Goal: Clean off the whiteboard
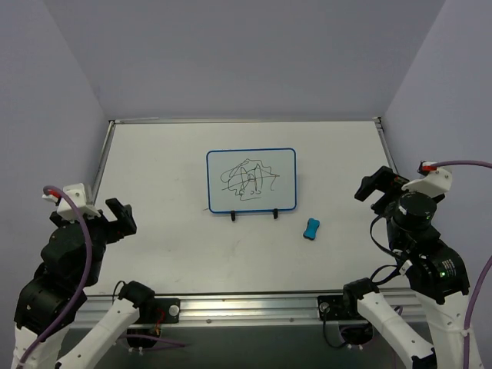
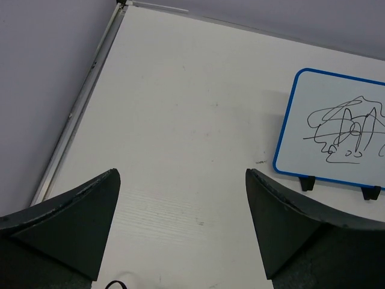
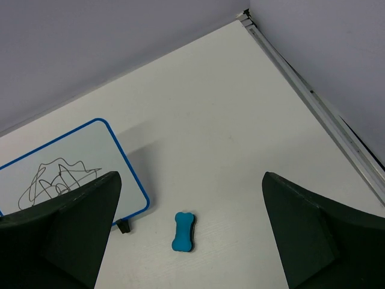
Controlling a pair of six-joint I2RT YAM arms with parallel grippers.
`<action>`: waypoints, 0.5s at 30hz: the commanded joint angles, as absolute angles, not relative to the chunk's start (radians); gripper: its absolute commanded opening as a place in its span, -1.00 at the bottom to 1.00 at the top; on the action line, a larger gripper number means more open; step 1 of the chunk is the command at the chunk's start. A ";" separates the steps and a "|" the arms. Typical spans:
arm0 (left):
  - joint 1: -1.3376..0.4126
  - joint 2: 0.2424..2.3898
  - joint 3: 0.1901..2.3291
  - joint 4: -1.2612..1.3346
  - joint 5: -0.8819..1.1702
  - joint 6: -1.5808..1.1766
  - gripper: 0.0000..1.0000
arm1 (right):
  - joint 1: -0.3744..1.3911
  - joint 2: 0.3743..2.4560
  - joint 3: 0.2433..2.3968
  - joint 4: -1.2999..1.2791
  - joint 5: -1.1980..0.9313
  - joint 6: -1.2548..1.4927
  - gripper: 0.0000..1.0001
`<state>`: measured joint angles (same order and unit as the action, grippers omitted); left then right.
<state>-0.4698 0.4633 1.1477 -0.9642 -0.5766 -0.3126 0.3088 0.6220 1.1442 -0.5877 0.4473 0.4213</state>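
The whiteboard [image 1: 250, 181] stands on two black feet mid-table, blue-framed, with black scribbles on it. It also shows in the left wrist view [image 2: 337, 129] and the right wrist view [image 3: 66, 174]. A small bright-blue bone-shaped eraser [image 1: 311, 229] lies on the table just right of the board's front; it shows in the right wrist view [image 3: 183, 231]. My left gripper [image 1: 121, 216] is open and empty at the table's left, well away from the board. My right gripper [image 1: 374, 187] is open and empty at the right, above and right of the eraser.
The white table [image 1: 169, 254] has a metal rail along its left edge [image 2: 78, 102], right edge [image 3: 313, 96] and front. Grey-lilac walls close in the back and sides.
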 commanded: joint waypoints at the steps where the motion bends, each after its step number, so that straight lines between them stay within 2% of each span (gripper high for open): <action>1: -0.472 0.512 1.195 -0.943 -0.566 -0.317 0.88 | 0.311 0.614 1.173 -0.586 0.486 0.433 1.00; 4: -0.472 0.567 1.172 -0.872 -0.536 -0.357 0.88 | 0.313 0.601 1.157 -0.568 0.445 0.425 1.00; 6: -0.472 0.606 1.141 -0.789 -0.433 -0.345 0.88 | 0.311 0.598 1.137 -0.531 0.410 0.425 1.00; 11: -0.428 0.926 1.205 -0.589 -0.266 -0.339 0.88 | 0.313 0.578 1.029 -0.425 0.272 0.442 1.00; 12: -0.310 0.993 1.280 -0.577 -0.038 -0.351 0.88 | 0.313 0.575 1.017 -0.393 0.256 0.448 1.00; 13: -0.229 1.125 1.314 -0.522 0.127 -0.368 0.88 | 0.313 0.574 1.008 -0.378 0.235 0.451 1.00; 15: -0.053 1.246 1.377 -0.418 0.411 -0.431 0.88 | 0.313 0.575 0.974 -0.342 0.163 0.462 1.00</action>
